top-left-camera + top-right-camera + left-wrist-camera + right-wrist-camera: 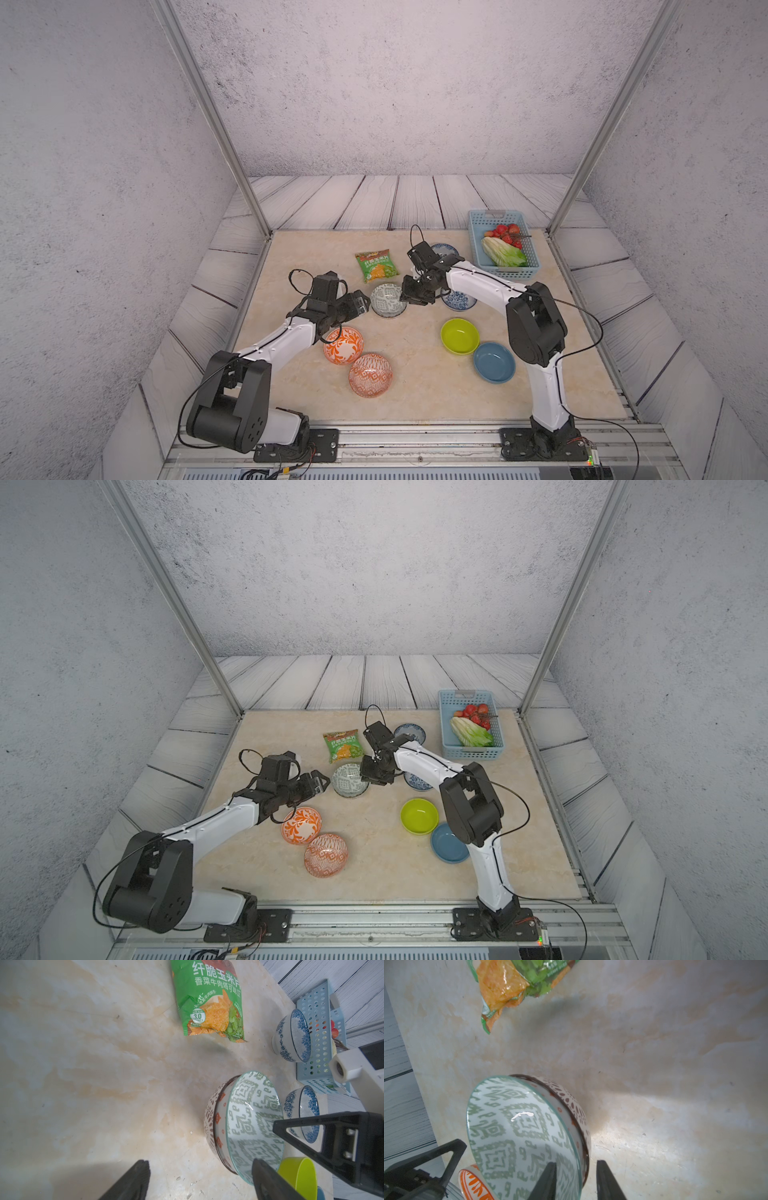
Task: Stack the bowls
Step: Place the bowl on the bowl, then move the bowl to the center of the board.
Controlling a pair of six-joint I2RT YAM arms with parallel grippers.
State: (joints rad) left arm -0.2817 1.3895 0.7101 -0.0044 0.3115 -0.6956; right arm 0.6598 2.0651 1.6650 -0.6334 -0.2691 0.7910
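Observation:
A grey geometric bowl (pixel 386 300) (pixel 512 1126) sits nested in a white dark-latticed bowl (pixel 212 1118) mid-table. My right gripper (pixel 405 296) (pixel 576 1164) straddles the right rim of this stack, one finger inside and one outside, with a gap on both sides, so it is open. My left gripper (pixel 365 304) (pixel 199 1180) stands wide open just left of the stack, holding nothing. Loose on the table are two orange-white bowls (pixel 343 345) (pixel 370 375), a lime-green bowl (pixel 460 336), a plain blue bowl (pixel 494 361) and two blue-white floral bowls (pixel 459 300) (pixel 446 249).
A green snack bag (pixel 376 266) lies behind the stack. A light-blue basket (pixel 474 243) with lettuce and strawberries stands at the back right. Metal frame posts rise at both back corners of the table.

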